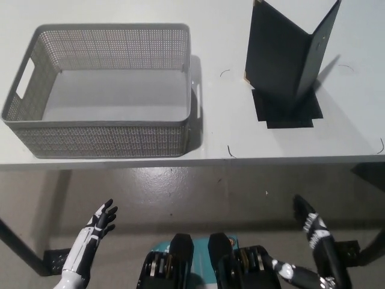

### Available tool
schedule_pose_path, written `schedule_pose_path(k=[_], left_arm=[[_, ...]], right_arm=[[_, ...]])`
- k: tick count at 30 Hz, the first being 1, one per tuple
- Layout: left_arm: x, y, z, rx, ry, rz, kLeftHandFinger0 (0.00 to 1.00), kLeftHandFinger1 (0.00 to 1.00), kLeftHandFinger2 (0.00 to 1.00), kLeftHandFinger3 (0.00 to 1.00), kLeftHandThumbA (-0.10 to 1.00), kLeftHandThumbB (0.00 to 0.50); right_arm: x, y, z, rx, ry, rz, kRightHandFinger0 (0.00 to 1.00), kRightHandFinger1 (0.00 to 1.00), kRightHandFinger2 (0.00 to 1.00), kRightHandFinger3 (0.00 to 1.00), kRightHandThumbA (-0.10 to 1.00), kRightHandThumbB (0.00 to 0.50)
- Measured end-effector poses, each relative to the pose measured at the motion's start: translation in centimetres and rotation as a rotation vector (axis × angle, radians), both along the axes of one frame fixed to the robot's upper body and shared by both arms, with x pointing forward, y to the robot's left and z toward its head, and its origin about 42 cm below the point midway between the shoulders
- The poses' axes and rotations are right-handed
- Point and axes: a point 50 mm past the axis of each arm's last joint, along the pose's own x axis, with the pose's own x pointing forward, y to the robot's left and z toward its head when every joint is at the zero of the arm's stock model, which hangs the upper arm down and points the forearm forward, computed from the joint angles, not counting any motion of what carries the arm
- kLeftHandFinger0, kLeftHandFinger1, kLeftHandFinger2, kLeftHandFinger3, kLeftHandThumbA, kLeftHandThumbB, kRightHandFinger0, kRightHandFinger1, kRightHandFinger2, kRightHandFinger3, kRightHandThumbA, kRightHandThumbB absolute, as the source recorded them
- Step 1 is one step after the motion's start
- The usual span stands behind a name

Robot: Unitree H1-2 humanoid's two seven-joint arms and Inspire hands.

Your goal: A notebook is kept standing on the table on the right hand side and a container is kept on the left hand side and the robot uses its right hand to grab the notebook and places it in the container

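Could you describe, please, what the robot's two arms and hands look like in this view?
The left hand is white with dark fingers, on a slim white forearm with dark seams. The right hand and arm are black, with pale metallic patches near the wrist and elbow.

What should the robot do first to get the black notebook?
Probably lift the black right robot hand up and forward toward the standing black notebook. That hand hangs open below the white table edge, far from it. The grey mesh container sits empty; the white left robot hand rests low.
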Motion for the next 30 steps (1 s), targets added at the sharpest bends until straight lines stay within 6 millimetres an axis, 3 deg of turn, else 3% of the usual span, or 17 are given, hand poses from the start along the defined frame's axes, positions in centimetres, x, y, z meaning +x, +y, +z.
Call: schedule_pose_path(k=[2,6,9,13,16,19,21,24,27,29,30], left_arm=[[0.0,0.0,0.0,0.000,0.001,-0.004,1.00,1.00,1.00,1.00,1.00,0.140],[-0.2,0.0,-0.1,0.003,-0.002,-0.005,1.00,1.00,1.00,1.00,1.00,0.153],[-0.4,0.0,-0.2,0.008,0.002,-0.005,1.00,1.00,1.00,1.00,1.00,0.132],[-0.5,0.0,-0.3,0.005,0.004,-0.004,1.00,1.00,1.00,1.00,1.00,0.125],[-0.5,0.0,-0.3,0.003,0.004,-0.006,1.00,1.00,1.00,1.00,1.00,0.143],[-0.5,0.0,-0.3,0.002,0.006,-0.005,1.00,1.00,1.00,1.00,1.00,0.145],[-0.7,0.0,-0.4,0.002,0.009,-0.004,1.00,1.00,1.00,1.00,1.00,0.128],[-0.9,-0.2,-0.6,-0.006,0.014,-0.001,1.00,1.00,1.00,1.00,1.00,0.137],[-1.0,-0.3,-0.7,-0.012,0.017,0.000,1.00,1.00,1.00,1.00,1.00,0.146],[-1.0,-0.4,-0.8,-0.013,0.017,0.001,1.00,1.00,1.00,1.00,1.00,0.148],[-1.0,-0.4,-0.8,-0.013,0.017,0.001,1.00,1.00,1.00,1.00,1.00,0.149]], right_arm=[[-0.8,-0.1,2.3,-0.008,-0.098,-0.031,1.00,1.00,1.00,1.00,0.99,0.284],[-0.2,-0.3,6.4,-0.009,-0.272,-0.087,1.00,1.00,1.00,1.00,1.00,0.299],[2.0,-0.4,9.3,-0.013,-0.388,-0.123,1.00,1.00,1.00,1.00,1.00,0.348],[5.2,-0.7,12.3,-0.005,-0.476,-0.163,1.00,1.00,1.00,1.00,1.00,0.321],[8.0,-0.9,13.9,0.010,-0.502,-0.180,1.00,1.00,1.00,1.00,1.00,0.367],[11.1,-1.5,15.0,0.014,-0.490,-0.206,1.00,1.00,1.00,1.00,1.00,0.372],[13.4,-1.9,15.2,0.015,-0.451,-0.223,1.00,1.00,1.00,1.00,1.00,0.408],[17.1,-2.5,15.3,0.012,-0.371,-0.245,1.00,1.00,1.00,1.00,1.00,0.393],[19.9,-2.9,15.2,0.013,-0.301,-0.261,1.00,1.00,1.00,1.00,1.00,0.402],[21.1,-3.0,15.0,0.013,-0.270,-0.269,1.00,1.00,1.00,1.00,1.00,0.433],[22.1,-3.0,15.0,0.018,-0.242,-0.276,1.00,1.00,1.00,1.00,1.00,0.422]])
